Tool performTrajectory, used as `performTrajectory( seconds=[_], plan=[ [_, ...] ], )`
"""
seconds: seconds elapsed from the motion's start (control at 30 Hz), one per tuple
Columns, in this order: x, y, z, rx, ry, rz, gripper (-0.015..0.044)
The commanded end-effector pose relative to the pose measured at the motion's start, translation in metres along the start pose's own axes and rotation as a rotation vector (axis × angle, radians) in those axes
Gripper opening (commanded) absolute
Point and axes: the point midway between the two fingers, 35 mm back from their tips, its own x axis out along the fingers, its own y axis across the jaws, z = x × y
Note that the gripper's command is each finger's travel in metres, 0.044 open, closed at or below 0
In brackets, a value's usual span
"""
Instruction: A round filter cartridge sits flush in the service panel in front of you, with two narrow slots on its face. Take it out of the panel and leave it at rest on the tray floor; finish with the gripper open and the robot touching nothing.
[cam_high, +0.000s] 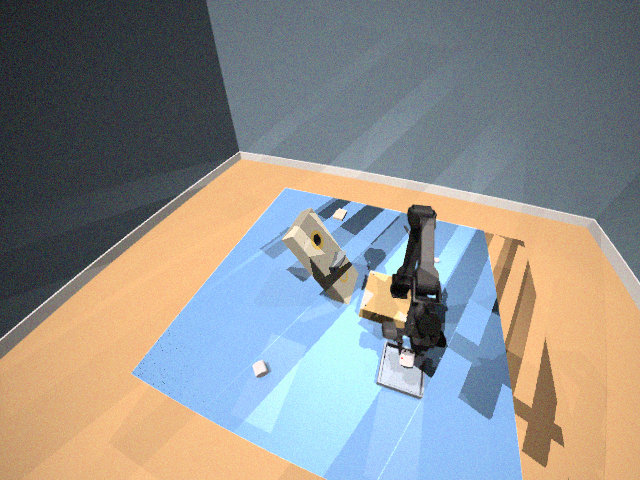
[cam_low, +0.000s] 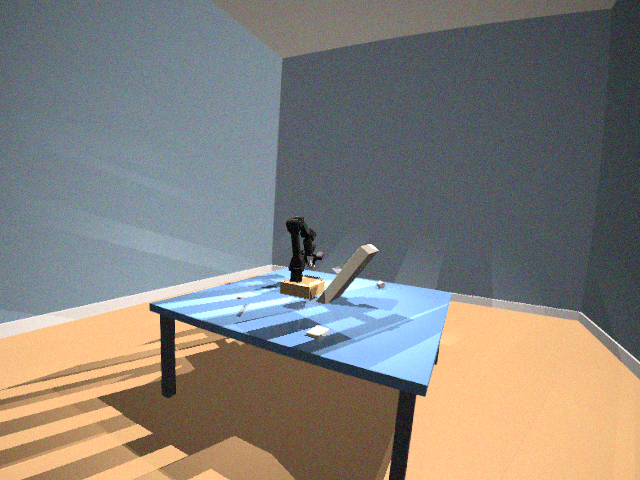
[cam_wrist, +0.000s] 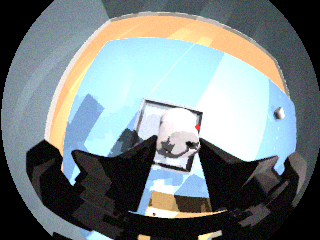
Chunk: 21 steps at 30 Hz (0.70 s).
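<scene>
The white round filter cartridge (cam_high: 407, 358) (cam_wrist: 178, 127) has a red mark on its side. My gripper (cam_high: 406, 351) (cam_wrist: 177, 139) is shut on it, with a fingertip on each side of its slotted end. The cartridge is over the grey tray (cam_high: 399, 392) (cam_wrist: 142, 117), seen against its floor in the top view and the wrist view. Whether it touches the tray floor cannot be told. The leaning beige service panel (cam_high: 305, 227) (cam_low: 351, 271) has an open dark hole with a yellow ring. In the exterior view the cartridge is too small to make out.
The arm stands by a wooden base block (cam_high: 382, 299) (cam_low: 297, 289), close to the panel. A small white block (cam_high: 260, 368) (cam_low: 381, 284) (cam_wrist: 279, 113) lies on the blue table away from the tray. A flat cream block (cam_high: 339, 213) (cam_low: 317, 331) lies beyond the panel.
</scene>
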Motion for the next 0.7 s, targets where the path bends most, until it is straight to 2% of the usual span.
performTrajectory(
  seconds=[0.0,0.13,0.67],
  plan=[
    [0.006,0.011,-0.005,-0.039,-0.007,0.025,0.0],
    [0.009,0.011,-0.006,-0.039,-0.007,0.025,0.0],
    [0.071,0.011,-0.043,-0.039,-0.006,0.025,0.0]
  ],
)
